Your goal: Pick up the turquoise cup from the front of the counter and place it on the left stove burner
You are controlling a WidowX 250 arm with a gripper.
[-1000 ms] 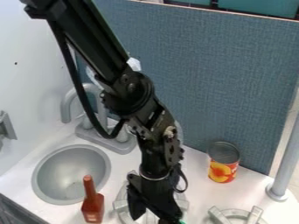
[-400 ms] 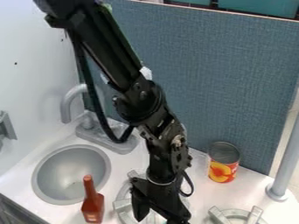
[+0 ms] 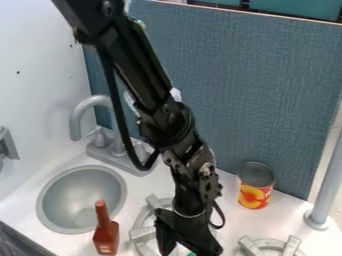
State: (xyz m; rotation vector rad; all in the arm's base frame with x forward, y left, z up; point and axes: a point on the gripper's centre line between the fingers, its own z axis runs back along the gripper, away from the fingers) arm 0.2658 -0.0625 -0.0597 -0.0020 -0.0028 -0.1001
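Note:
My gripper (image 3: 187, 249) hangs at the bottom edge, over the left stove burner (image 3: 141, 234), with its fingers spread apart. A small bit of something green (image 3: 192, 254) shows between them at the very edge; whether it touches them I cannot tell. To the left, a red-brown bottle (image 3: 105, 235) with a narrow neck stands upright on the counter beside the sink. A can (image 3: 255, 192) with a red and yellow label stands behind and to the right of the gripper, apart from it.
A grey round sink (image 3: 57, 212) with a faucet (image 3: 83, 112) behind it lies at the left. Another burner (image 3: 270, 246) is at the lower right, near a grey post (image 3: 326, 182). A blue-grey panel (image 3: 247, 90) stands along the back.
The arm and gripper have shifted a little to the right. More of the faucet base has come into view behind the arm. The bottle and the can have stayed in place.

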